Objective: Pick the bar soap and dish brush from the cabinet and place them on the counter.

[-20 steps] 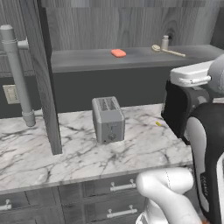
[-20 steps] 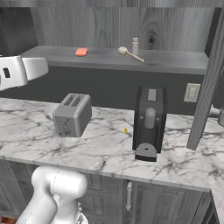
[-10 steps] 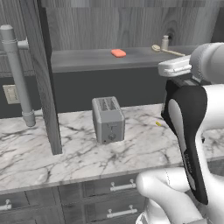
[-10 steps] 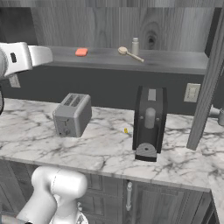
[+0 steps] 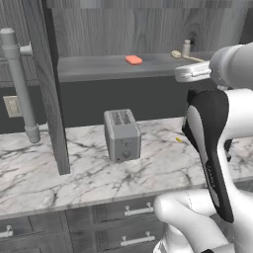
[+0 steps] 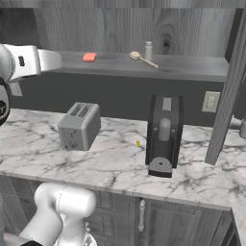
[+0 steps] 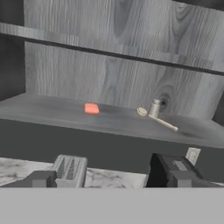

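Observation:
The orange-red bar soap [image 5: 133, 60] [image 6: 89, 57] [image 7: 91, 108] lies flat on the grey shelf of the open cabinet [image 5: 89, 67]. To its right on the same shelf lies the tan dish brush [image 5: 181, 55] [image 6: 143, 59] [image 7: 157, 119], handle pointing right. My gripper [image 7: 113, 179] is open, its dark fingertips [image 7: 41, 178] spread wide with nothing between them. It hangs in front of the shelf at about shelf height, well short of both things. The white marble counter [image 5: 89, 178] [image 6: 115, 163] runs below.
A small beige bottle [image 6: 148, 50] [image 7: 155, 108] stands just behind the brush head. A grey toaster [image 5: 122, 134] [image 6: 80, 126] and a black coffee machine [image 6: 164, 134] stand on the counter. The cabinet doors [image 5: 49, 84] [image 6: 230, 81] hang open at both sides. A grey door handle rises at the left.
My arm has swung up and a little left, bringing the hand to shelf level. The soap, the brush and the things on the counter have not moved.

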Available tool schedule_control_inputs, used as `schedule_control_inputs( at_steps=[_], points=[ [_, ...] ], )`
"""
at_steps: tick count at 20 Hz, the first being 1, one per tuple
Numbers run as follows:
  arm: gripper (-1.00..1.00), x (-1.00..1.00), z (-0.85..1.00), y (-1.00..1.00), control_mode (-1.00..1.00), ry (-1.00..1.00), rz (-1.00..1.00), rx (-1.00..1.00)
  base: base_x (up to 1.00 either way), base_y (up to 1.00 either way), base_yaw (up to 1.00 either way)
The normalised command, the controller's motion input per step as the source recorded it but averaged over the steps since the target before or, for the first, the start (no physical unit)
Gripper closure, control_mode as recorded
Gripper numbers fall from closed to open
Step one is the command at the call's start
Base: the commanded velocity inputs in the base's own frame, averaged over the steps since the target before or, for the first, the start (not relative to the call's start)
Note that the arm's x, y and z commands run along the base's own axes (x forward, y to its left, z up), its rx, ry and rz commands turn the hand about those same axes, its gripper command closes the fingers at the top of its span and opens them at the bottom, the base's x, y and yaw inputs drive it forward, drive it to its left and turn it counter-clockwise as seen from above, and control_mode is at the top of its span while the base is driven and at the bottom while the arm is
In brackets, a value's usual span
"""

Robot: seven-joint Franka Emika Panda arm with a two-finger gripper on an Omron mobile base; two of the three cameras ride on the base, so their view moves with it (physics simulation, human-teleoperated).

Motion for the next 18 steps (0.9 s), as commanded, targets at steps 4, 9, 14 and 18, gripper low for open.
schedule_control_inputs(
  at_steps=[4,9,14,18],
  points=[
    [-1.00,0.00,-0.01,0.00,-1.00,0.05,0.05,0.08,0.00,0.00,0.00],
    [-1.00,0.01,0.00,0.02,-1.00,0.06,0.06,0.07,0.00,0.00,0.00],
    [-1.00,0.08,0.00,0.13,-1.00,0.07,0.06,0.01,0.00,0.00,0.00],
    [-1.00,0.17,-0.06,0.10,-1.00,0.01,0.03,0.00,0.00,0.00,0.00]
  ],
)
